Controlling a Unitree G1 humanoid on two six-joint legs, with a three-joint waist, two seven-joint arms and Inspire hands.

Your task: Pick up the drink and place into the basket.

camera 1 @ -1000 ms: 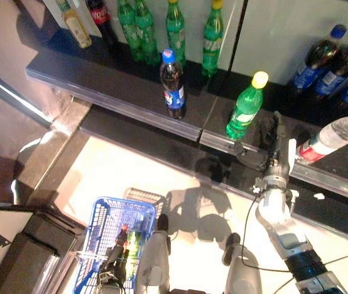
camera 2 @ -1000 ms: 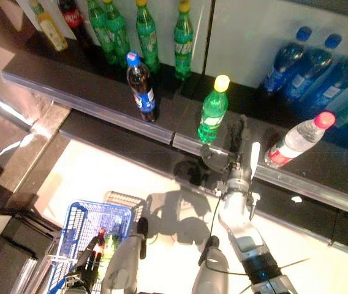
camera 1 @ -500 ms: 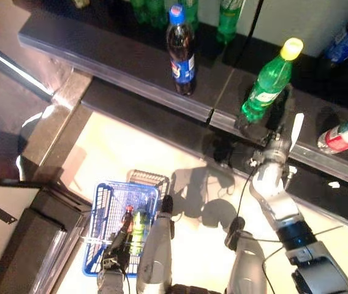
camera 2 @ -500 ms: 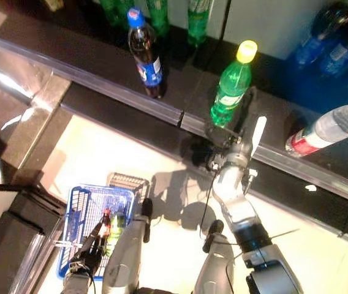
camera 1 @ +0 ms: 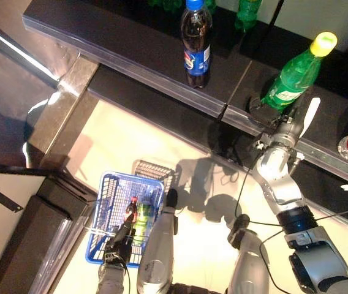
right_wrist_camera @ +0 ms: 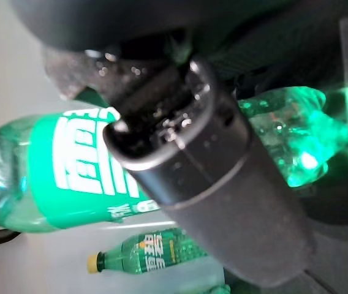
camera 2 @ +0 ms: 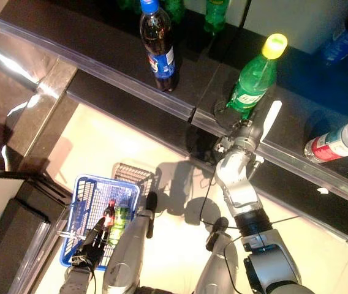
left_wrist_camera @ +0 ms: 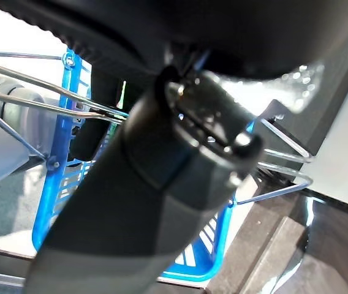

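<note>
A green bottle with a yellow cap (camera 1: 293, 76) stands upright on the black shelf (camera 1: 162, 92). My right hand (camera 1: 282, 136) is at the bottle's base, open, with dark fingers (camera 2: 226, 116) on one side and the dark thumb (camera 2: 271, 119) on the other. The bottle shows close past the hand in the right wrist view (right_wrist_camera: 70, 165). My left hand (camera 1: 117, 248) is shut on the wire handles of the blue basket (camera 1: 109, 184), which hangs low at the left. A dark drink with a red cap (camera 1: 131, 211) and a green drink (camera 1: 144, 214) lie in it.
A cola bottle with a blue cap (camera 1: 196, 46) stands on the shelf to the left. A clear bottle with a red label (camera 2: 339, 139) stands at the right. Green bottles (camera 1: 247, 9) stand at the back. A dark cabinet (camera 1: 33, 239) is at lower left.
The camera has shifted. My right hand has moved forward from beside the green bottle to its base. The blue basket still hangs from my left hand.
</note>
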